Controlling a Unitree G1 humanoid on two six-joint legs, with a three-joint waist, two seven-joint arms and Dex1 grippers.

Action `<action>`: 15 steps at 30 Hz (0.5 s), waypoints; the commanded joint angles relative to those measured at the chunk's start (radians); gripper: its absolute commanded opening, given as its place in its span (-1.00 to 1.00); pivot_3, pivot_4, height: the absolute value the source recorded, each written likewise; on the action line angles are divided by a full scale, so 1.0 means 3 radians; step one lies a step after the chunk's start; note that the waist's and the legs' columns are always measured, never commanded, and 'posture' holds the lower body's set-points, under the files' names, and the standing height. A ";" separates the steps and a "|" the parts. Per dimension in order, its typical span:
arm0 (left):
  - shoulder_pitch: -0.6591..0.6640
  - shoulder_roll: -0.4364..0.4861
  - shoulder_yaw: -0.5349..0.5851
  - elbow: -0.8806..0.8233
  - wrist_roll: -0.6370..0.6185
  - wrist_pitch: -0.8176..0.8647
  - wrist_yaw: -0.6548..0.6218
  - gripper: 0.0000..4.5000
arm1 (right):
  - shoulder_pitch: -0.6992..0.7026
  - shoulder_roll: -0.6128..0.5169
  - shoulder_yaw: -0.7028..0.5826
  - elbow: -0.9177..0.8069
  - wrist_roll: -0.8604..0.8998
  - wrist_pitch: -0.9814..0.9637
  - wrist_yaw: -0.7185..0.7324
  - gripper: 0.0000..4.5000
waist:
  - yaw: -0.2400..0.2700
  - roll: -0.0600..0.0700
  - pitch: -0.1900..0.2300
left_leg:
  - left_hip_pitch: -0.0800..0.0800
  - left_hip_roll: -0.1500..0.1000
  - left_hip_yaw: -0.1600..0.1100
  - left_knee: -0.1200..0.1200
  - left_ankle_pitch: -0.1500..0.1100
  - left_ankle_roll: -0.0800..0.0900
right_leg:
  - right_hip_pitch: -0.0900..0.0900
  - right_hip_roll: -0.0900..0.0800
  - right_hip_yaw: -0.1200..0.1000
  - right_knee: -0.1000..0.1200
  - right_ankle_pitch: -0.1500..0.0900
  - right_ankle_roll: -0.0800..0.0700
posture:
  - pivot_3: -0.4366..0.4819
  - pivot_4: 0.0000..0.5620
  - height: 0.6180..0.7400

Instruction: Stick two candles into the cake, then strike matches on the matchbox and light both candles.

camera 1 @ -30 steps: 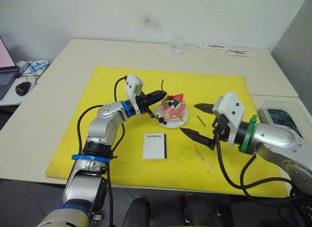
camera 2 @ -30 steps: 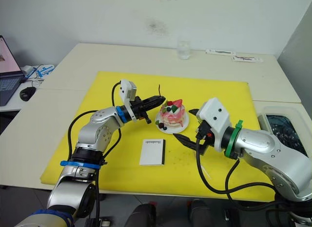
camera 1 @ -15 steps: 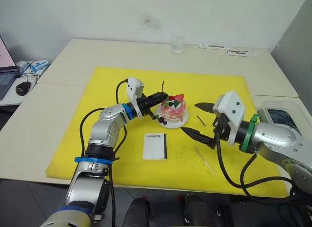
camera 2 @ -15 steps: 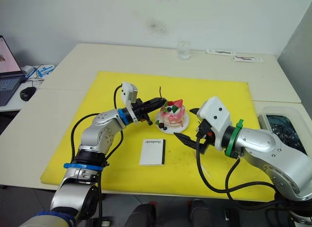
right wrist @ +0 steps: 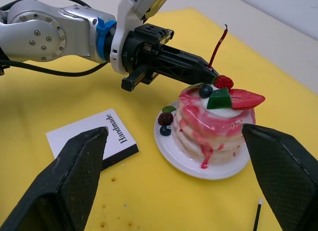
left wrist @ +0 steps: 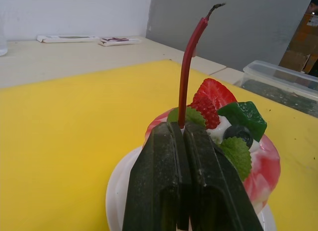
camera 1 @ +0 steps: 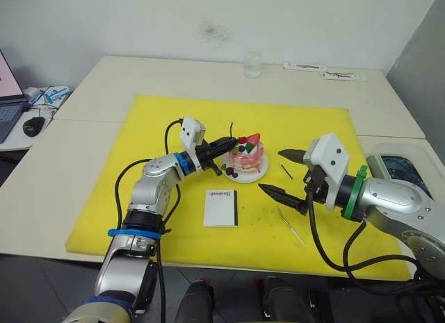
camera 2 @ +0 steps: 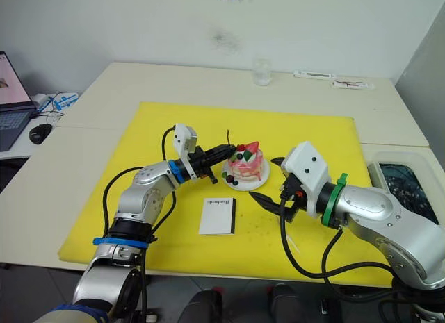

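Left wrist view looks along the left gripper (left wrist: 183, 134), whose two black fingers are pressed together on the lower end of a candle (left wrist: 188, 67); the thin red stick rises upright from the fingertips, its dark curled tip uppermost, right at the near-left rim of the cake (left wrist: 233, 141), level with the strawberry slice and green leaves on top. Whether the candle's foot has entered the cake is hidden by the fingers. Right wrist view adds what that close view lacks: the whole cake on its white plate (right wrist: 174, 151), two dark berries on the plate's left edge, the matchbox (right wrist: 92, 139) lying flat on the yellow mat (right wrist: 39, 112) near-left of the plate, and a match (right wrist: 257, 217) on the mat to the plate's right. It also shows the right gripper's fingers (right wrist: 79, 176) spread wide apart, holding nothing. Head views place it all: the right gripper (camera 1: 281, 174) hovers just right of the plate, jaws open toward the cake, with the match (camera 1: 286, 171) between its fingers' span and the second candle (camera 1: 290, 226) lying on the mat nearer, beneath that arm. The matchbox (camera 1: 221, 208) sits near the cake, between the two arms. A glass (camera 1: 252, 64) stands on the far table, well apart.
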 commanded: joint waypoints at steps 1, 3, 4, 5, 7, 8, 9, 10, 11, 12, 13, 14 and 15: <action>0.0031 -0.0033 0.0014 -0.0012 0.0014 0.0022 -0.0002 -1.00 | -0.0014 0.0020 -0.0084 -0.0109 -0.0035 -0.0057 0.0022 0.99 | -0.0001 0.0000 0.0000 | 0.0001 0.0000 0.0000 0.0000 0.0000 0.0000 | 0.0000 0.0000 0.0000 0.0000 0.0000 0.0000 | -0.05 -0.47 1.00; 0.0013 -0.0035 0.0061 -0.0035 -0.0030 0.0071 0.0029 -0.87 | -0.0019 0.0024 -0.0080 -0.0105 -0.0043 -0.0055 0.0027 1.00 | 0.0000 0.0000 0.0000 | 0.0001 0.0000 0.0000 0.0000 0.0000 0.0000 | 0.0000 0.0000 0.0000 0.0000 0.0000 -0.0001 | -0.05 -0.47 1.00; 0.0007 -0.0037 0.0079 -0.0046 -0.0048 0.0090 0.0035 -0.72 | -0.0021 0.0026 -0.0079 -0.0104 -0.0047 -0.0053 0.0029 1.00 | -0.0001 0.0000 0.0000 | 0.0001 0.0000 0.0000 0.0000 0.0000 0.0000 | 0.0001 0.0000 0.0000 0.0001 0.0000 -0.0001 | -0.05 -0.47 1.00; 0.0009 -0.0035 0.0090 -0.0072 -0.0059 0.0110 0.0035 -0.62 | -0.0017 0.0025 -0.0083 -0.0105 -0.0048 -0.0053 0.0034 1.00 | -0.0001 0.0000 0.0000 | 0.0002 0.0000 0.0000 0.0000 0.0000 0.0000 | 0.0001 0.0000 0.0000 0.0001 0.0000 -0.0001 | -0.05 -0.47 1.00; 0.0019 -0.0023 0.0170 -0.0177 -0.0125 0.0202 0.0088 -0.32 | -0.0012 0.0027 -0.0090 -0.0108 -0.0057 -0.0049 0.0043 1.00 | -0.0001 0.0000 0.0000 | 0.0002 0.0000 0.0000 0.0000 0.0000 0.0000 | 0.0000 0.0000 0.0000 0.0002 0.0000 -0.0001 | -0.05 -0.47 1.00; 0.0031 -0.0006 0.0211 -0.0259 -0.0158 0.0260 0.0115 -0.16 | -0.0009 0.0029 -0.0094 -0.0109 -0.0062 -0.0047 0.0043 1.00 | -0.0001 0.0000 0.0000 | 0.0002 0.0000 0.0000 0.0000 0.0000 0.0000 | 0.0000 0.0000 0.0000 0.0003 0.0000 -0.0001 | -0.05 -0.47 1.00; 0.0049 0.0011 0.0243 -0.0345 -0.0188 0.0319 0.0134 -0.03 | -0.0008 0.0032 -0.0097 -0.0110 -0.0067 -0.0045 0.0042 1.00 | -0.0002 0.0000 0.0000 | 0.0002 0.0000 0.0000 0.0000 0.0000 0.0000 | 0.0000 0.0000 0.0000 0.0003 0.0000 -0.0001 | -0.05 -0.47 1.00; 0.0073 0.0017 0.0280 -0.0432 -0.0227 0.0390 0.0172 0.10 | -0.0007 0.0035 -0.0098 -0.0112 -0.0070 -0.0044 0.0042 1.00 | -0.0002 0.0000 0.0000 | 0.0002 0.0000 0.0000 0.0000 0.0000 0.0000 | 0.0000 0.0000 0.0001 0.0002 0.0000 -0.0001 | -0.05 -0.47 1.00; 0.0103 0.0032 0.0304 -0.0517 -0.0251 0.0443 0.0200 0.26 | -0.0006 0.0039 -0.0100 -0.0110 -0.0074 -0.0047 0.0043 1.00 | -0.0002 0.0000 0.0000 | 0.0001 0.0000 0.0000 0.0000 0.0000 0.0000 | 0.0000 0.0000 0.0000 0.0003 0.0000 -0.0001 | -0.05 -0.47 1.00; 0.0133 0.0054 0.0319 -0.0595 -0.0261 0.0480 0.0222 0.42 | -0.0004 0.0041 -0.0099 -0.0108 -0.0079 -0.0050 0.0046 1.00 | -0.0002 0.0000 0.0000 | 0.0001 0.0000 0.0000 0.0000 0.0000 0.0000 | 0.0000 0.0000 0.0000 0.0003 0.0000 -0.0001 | -0.05 -0.47 1.00; 0.0159 0.0074 0.0346 -0.0669 -0.0282 0.0532 0.0251 0.57 | -0.0002 0.0041 -0.0095 -0.0105 -0.0088 -0.0054 0.0050 1.00 | -0.0002 0.0000 0.0000 | 0.0002 0.0000 0.0000 0.0000 0.0000 0.0000 | 0.0000 0.0000 0.0001 0.0003 0.0001 -0.0001 | -0.05 -0.47 1.00; 0.0180 0.0091 0.0366 -0.0732 -0.0289 0.0565 0.0278 0.67 | 0.0004 0.0040 -0.0094 -0.0101 -0.0098 -0.0063 0.0055 1.00 | -0.0002 0.0000 0.0000 | 0.0002 0.0000 0.0000 0.0000 0.0000 0.0000 | 0.0000 0.0000 0.0000 0.0003 0.0001 -0.0001 | -0.05 -0.47 1.00; 0.0202 0.0114 0.0384 -0.0796 -0.0295 0.0594 0.0302 0.83 | 0.0011 0.0039 -0.0090 -0.0097 -0.0114 -0.0075 0.0063 1.00 | -0.0002 0.0000 0.0000 | 0.0002 0.0000 0.0000 0.0000 0.0000 0.0000 | 0.0000 0.0000 0.0001 0.0004 0.0000 -0.0001 | -0.05 -0.47 1.00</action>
